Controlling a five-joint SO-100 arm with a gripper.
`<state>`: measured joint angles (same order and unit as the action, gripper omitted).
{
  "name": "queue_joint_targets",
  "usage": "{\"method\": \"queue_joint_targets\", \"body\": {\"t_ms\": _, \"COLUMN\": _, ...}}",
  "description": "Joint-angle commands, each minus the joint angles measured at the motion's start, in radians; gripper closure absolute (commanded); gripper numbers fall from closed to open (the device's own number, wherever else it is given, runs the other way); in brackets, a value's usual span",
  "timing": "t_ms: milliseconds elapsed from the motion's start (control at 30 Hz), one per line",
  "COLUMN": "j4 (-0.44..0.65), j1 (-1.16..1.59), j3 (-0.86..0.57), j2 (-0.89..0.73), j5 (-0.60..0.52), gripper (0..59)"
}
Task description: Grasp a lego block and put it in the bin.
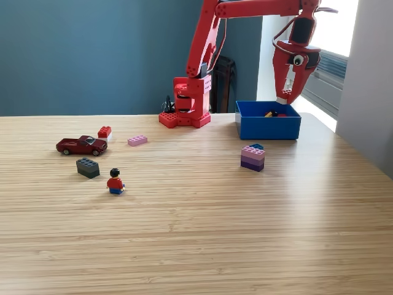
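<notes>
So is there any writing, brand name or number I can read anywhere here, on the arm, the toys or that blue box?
None can be read.
Red arm and its gripper: no lettering visible.
Blue bin: plain walls, no label.
Toy car, minifigure and lego blocks, such as the dark one: any stud or print marks are too small to tell.

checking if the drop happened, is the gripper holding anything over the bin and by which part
It looks like something small is held. The gripper hangs above the blue bin, and the thing seems to be between its fingertips, though the view is small.
</notes>
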<state>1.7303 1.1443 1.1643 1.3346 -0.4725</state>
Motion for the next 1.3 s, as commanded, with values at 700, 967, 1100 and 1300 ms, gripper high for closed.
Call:
{"method": "queue_joint_targets", "body": {"t_ms": 700, "j4": 0.043, "j1": 0.103, "j3": 0.009, "j2": 0.014, "j5": 0.049, "gripper": 26.3}}
{"method": "queue_joint_targets", "body": {"t_ms": 967, "j4": 0.041, "j1": 0.035, "j3": -0.071, "j2": 0.012, "j5": 0.038, "gripper": 46.7}}
{"method": "queue_joint_targets", "body": {"t_ms": 1100, "j4": 0.04, "j1": -0.086, "j3": -0.115, "j2": 0.009, "j5": 0.017, "gripper": 56.4}}
{"method": "queue_joint_targets", "body": {"t_ms": 1300, "j4": 0.04, "j1": -0.316, "j3": -0.178, "j2": 0.009, "j5": 0.012, "gripper": 58.5}}
